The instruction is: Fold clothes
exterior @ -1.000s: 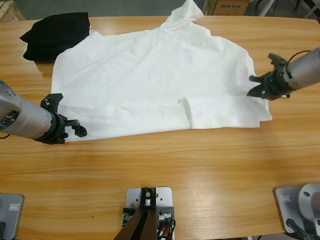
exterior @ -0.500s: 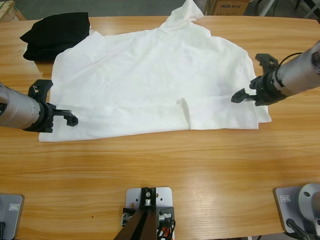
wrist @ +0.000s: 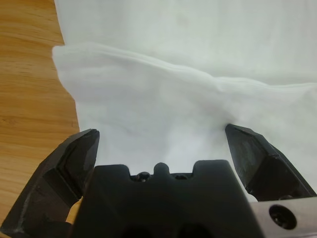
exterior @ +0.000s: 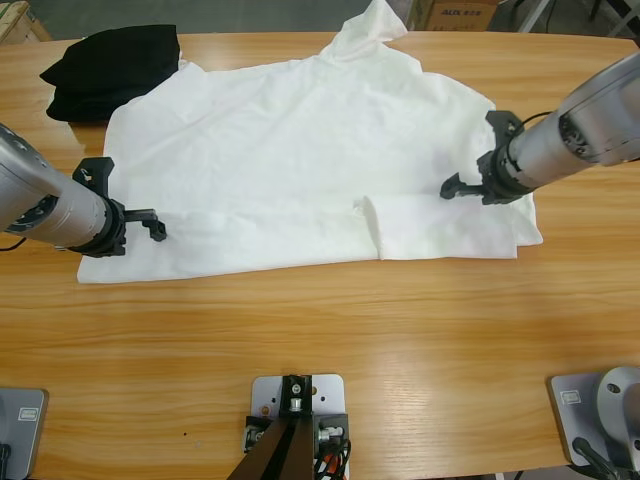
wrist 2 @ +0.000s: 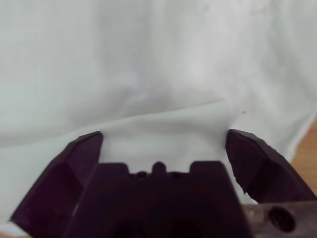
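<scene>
Wooden table (exterior: 320, 330) bears the white T-shirt (exterior: 290, 150), each spread-jawed gripper, left (exterior: 128, 205) and right (exterior: 474, 160), over opposite edges.

Folded black garment (exterior: 112, 70) at table's far corner, wooden table (exterior: 330, 340), cardboard box (exterior: 455, 12) behind

The T-shirt (exterior: 300, 160) lay spread over the middle of the table (exterior: 320, 340), reaching from nine o'clock to three o'clock, one end running off toward twelve. A folded garment (exterior: 112, 68) sat at ten o'clock, touching the shirt's corner. The left gripper (exterior: 128, 205) rested over the shirt's edge at nine o'clock; the right gripper (exterior: 475, 155) rested over its edge at three o'clock. A cardboard box (exterior: 455, 12) stood beyond the table at one o'clock.
</scene>
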